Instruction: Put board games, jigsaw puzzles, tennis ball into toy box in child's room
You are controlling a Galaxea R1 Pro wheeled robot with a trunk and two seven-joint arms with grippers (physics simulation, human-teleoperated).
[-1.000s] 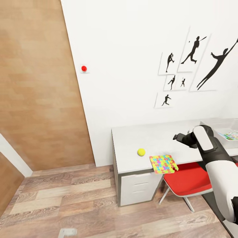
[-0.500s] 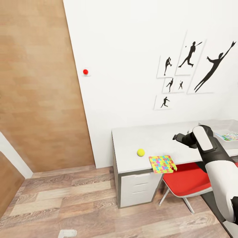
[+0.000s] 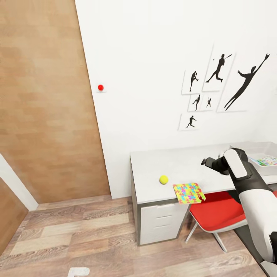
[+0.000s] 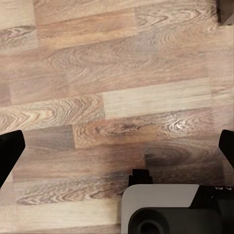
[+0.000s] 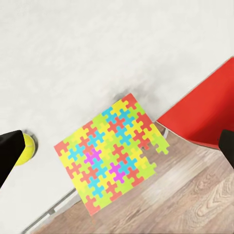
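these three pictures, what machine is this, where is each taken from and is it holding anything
It is a two-armed wheeled robot in a simulated child's room. The wide picture comes from its head camera: its right arm reaches over a pale grey table. On the table lie a tennis ball and a jigsaw puzzle that juts over the front edge above a red chair; a toy box sits further along. The other two come from cameras at the wrists. The right gripper hangs open above the puzzle; the left gripper hangs open above the wooden floor. Neither holds anything.

Multicoloured jigsaw puzzle (image 3: 188,192), yellow-green tennis ball (image 3: 164,179)
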